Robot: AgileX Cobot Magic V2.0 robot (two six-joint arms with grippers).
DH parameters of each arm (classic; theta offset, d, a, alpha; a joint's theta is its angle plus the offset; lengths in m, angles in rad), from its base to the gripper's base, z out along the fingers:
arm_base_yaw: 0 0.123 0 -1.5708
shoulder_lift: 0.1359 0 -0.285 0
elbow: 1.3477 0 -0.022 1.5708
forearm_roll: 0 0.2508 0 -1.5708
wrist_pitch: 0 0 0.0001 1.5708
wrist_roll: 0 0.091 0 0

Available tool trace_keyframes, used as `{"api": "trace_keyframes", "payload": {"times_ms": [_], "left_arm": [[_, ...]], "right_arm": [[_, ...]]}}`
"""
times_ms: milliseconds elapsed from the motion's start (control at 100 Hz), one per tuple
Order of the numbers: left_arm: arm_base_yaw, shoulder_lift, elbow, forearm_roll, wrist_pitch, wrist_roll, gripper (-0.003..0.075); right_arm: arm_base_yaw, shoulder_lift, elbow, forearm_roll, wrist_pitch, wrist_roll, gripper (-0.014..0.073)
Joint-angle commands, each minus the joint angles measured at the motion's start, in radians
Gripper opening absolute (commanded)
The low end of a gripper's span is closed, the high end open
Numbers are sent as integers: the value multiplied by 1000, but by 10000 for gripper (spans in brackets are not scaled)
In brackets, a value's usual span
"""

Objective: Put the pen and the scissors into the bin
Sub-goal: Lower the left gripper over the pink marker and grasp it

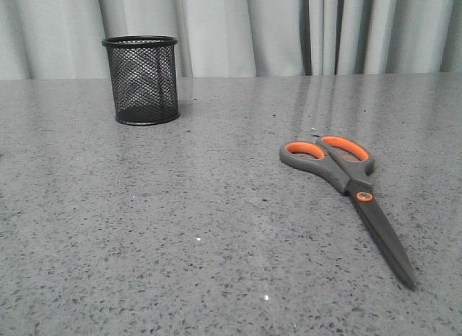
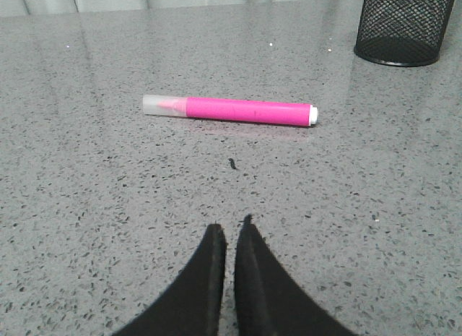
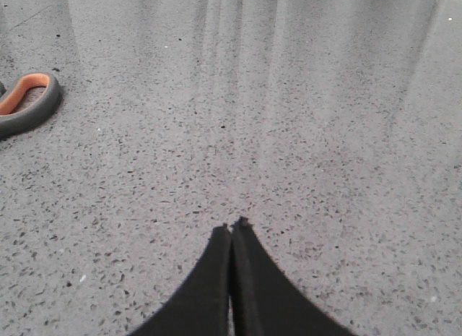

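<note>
My left gripper (image 2: 229, 231) hovers over the tabletop (image 2: 108, 206) with fingers pressed nearly together, holding nothing; the pen (image 2: 238, 110) lies flat and crosswise just ahead of it, the bin (image 2: 404, 25) farther off beyond. My right gripper (image 3: 232, 226) is likewise closed and empty, with the scissors (image 3: 25, 101) lying flat off to one side, so I judge nothing has started.

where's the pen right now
The pen shows only in the left wrist view, lying flat on the table ahead of the shut left gripper, apart from the bin; the front view doesn't show it.
</note>
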Motion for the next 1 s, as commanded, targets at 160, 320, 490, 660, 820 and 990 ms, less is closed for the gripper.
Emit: {"api": "trace_keyframes", "payload": {"times_ms": [160,320,490,660,820,990], "left_arm": [[3,-32,43,-5,-54,-13,9],[3,-32,43,-5,-54,-13,9],[3,-32,43,-5,-54,-13,9],[3,-32,43,-5,-54,-13,9],[3,-32,43,-5,-54,-13,9],[3,-32,43,-12,-86,-13,9]], "right_arm": [[-5,-19,15,-2,-31,-9,-69],[-5,-19,15,-2,-31,-9,-69],[-5,-19,15,-2,-31,-9,-69],[-5,-19,15,-9,-31,-9,-69],[-5,-19,15,-15,-136,-9,-69],[-5,-19,15,160,-418,-7,-69]]}}
